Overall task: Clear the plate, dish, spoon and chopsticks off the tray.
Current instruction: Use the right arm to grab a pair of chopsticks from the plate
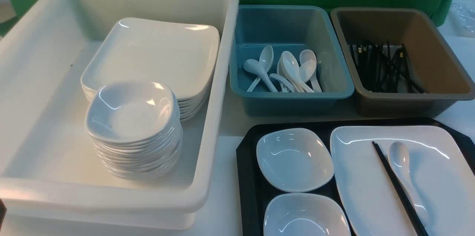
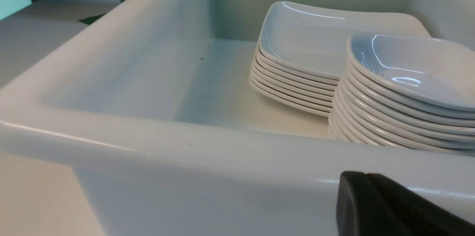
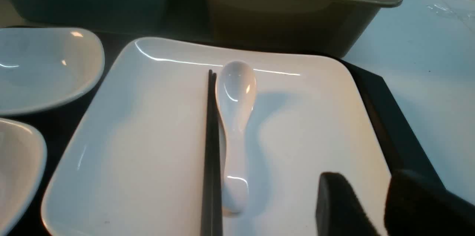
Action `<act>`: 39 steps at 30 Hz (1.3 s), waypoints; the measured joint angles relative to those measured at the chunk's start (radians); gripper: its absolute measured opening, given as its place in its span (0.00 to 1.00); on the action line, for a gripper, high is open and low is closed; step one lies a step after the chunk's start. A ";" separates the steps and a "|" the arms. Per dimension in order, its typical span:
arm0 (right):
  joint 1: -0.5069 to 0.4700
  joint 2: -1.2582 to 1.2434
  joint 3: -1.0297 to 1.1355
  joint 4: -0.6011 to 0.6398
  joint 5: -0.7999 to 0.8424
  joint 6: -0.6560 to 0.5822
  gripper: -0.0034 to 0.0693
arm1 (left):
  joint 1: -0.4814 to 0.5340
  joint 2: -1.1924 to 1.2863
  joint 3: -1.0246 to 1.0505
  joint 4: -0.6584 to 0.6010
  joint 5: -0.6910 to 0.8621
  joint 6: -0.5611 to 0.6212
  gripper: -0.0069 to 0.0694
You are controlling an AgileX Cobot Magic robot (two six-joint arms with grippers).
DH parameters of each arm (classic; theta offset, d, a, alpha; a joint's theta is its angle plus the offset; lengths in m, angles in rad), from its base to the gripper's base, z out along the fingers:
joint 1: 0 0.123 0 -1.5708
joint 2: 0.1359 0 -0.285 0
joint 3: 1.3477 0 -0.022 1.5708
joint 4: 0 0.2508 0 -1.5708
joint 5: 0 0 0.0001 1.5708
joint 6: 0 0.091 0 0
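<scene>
The black tray (image 1: 249, 176) lies at the front right. On it are the large white plate (image 1: 356, 191) and two small white dishes (image 1: 295, 160) (image 1: 306, 215) to its left. The white spoon (image 1: 402, 165) and black chopsticks (image 1: 397, 187) lie side by side on the plate. The right wrist view shows the plate (image 3: 148, 135), spoon (image 3: 235, 117), chopsticks (image 3: 211, 147) and tray (image 3: 386, 117). My right gripper (image 3: 365, 184) is open and empty over the plate's corner. My left gripper (image 2: 365, 177) looks shut and empty, outside the white tub's wall (image 2: 185, 143). Only a sliver of my left gripper shows in the front view.
A big white tub (image 1: 222, 80) on the left holds a stack of plates (image 1: 156, 54) and a stack of small dishes (image 1: 131, 111). Behind the tray, a blue tub (image 1: 289, 97) holds spoons and a brown tub (image 1: 408, 99) holds chopsticks.
</scene>
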 joint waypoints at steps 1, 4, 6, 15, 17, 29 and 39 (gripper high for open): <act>0.000 0.000 0.000 0.000 0.000 0.000 0.38 | 0.000 0.000 0.000 0.000 0.000 0.000 0.10; 0.000 0.000 0.000 0.000 0.000 0.000 0.38 | 0.000 0.000 0.000 0.000 0.000 0.000 0.10; 0.000 0.000 0.000 0.000 0.000 0.000 0.38 | 0.000 0.000 0.000 0.000 0.000 0.000 0.10; 0.000 0.000 0.000 0.000 0.000 -0.001 0.38 | 0.000 0.000 0.000 0.000 0.000 0.000 0.10; 0.000 0.000 0.000 0.000 0.000 0.000 0.38 | 0.000 0.000 0.000 0.000 0.000 0.000 0.10; 0.000 0.000 0.000 0.000 0.000 0.000 0.38 | 0.000 0.000 0.000 -0.219 -0.228 -0.050 0.10; 0.007 0.000 0.000 0.079 -0.183 0.152 0.38 | 0.000 0.000 0.000 -0.352 -0.599 -0.284 0.10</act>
